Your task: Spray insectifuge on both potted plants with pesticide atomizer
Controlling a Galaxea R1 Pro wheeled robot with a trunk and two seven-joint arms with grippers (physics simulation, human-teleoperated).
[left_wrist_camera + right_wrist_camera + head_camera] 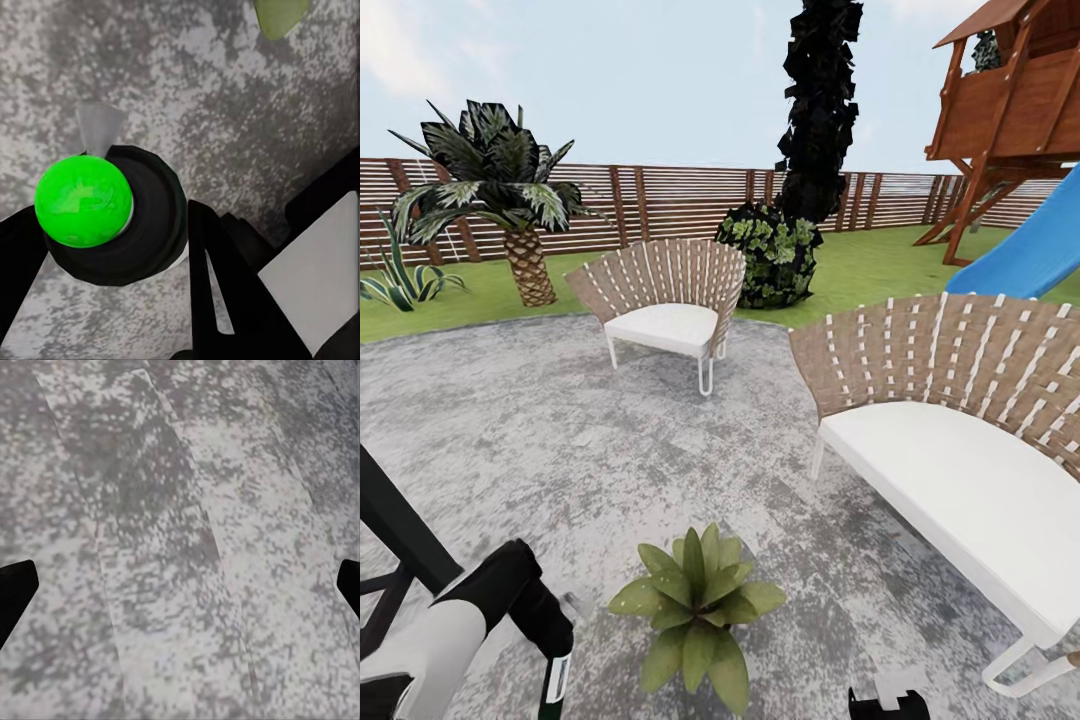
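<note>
One potted plant [697,607], a low rosette of broad green leaves, stands on the grey stone patio [540,430] just in front of me. A leaf tip of the potted plant [281,15] also shows in the left wrist view. My left gripper [553,655] hangs to the plant's left, shut on the pesticide atomizer [557,682]. In the left wrist view the atomizer [146,217] sits between the black fingers [225,292], its green dot [82,199] facing the camera, with my left gripper [112,247] closed around it. My right gripper [180,585] is open over bare patio stone, to the plant's right.
Two woven chairs with white cushions stand on the patio: one mid-distance [668,300], one close at the right [960,440]. On the lawn behind are a palm [500,190], an agave [400,275], a dark bush [775,255], the slatted fence [660,200] and a playhouse with blue slide [1025,255].
</note>
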